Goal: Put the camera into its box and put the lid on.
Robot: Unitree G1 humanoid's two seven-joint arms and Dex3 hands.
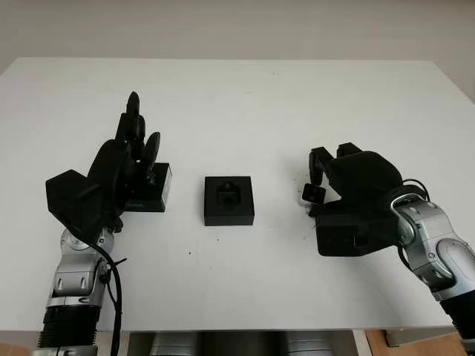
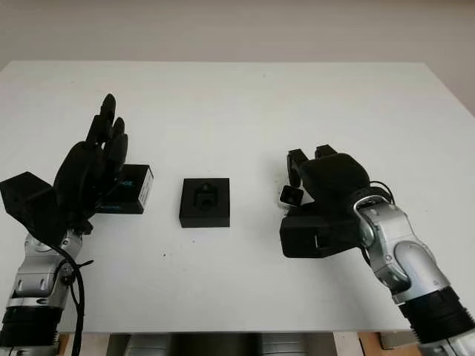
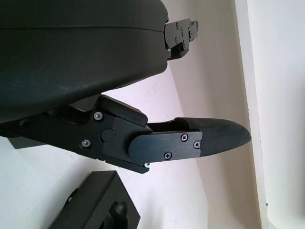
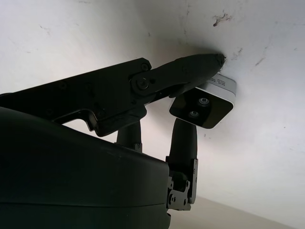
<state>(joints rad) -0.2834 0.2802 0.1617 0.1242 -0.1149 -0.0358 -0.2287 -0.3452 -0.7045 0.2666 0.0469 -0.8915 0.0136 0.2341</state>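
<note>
Camera (image 4: 204,106) sits on the surface (image 1: 260,111) right at the right robot hand (image 1: 326,185), fingers (image 4: 190,67) around it, not clearly clamped. Box (image 1: 229,200) lies left. Left robot hand (image 1: 133,148), open, stands by the lid (image 1: 152,189).

Smooth, matt white counter (image 1: 245,119) with a few small dark marks. Matt black box (image 1: 229,200). Shiny black front and white plastic sides on the camera (image 4: 204,101). Matt black plastic hand (image 4: 143,95) with small metal screws.

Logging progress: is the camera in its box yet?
Out. The camera lies on the table at the right hand; the box sits apart.
</note>
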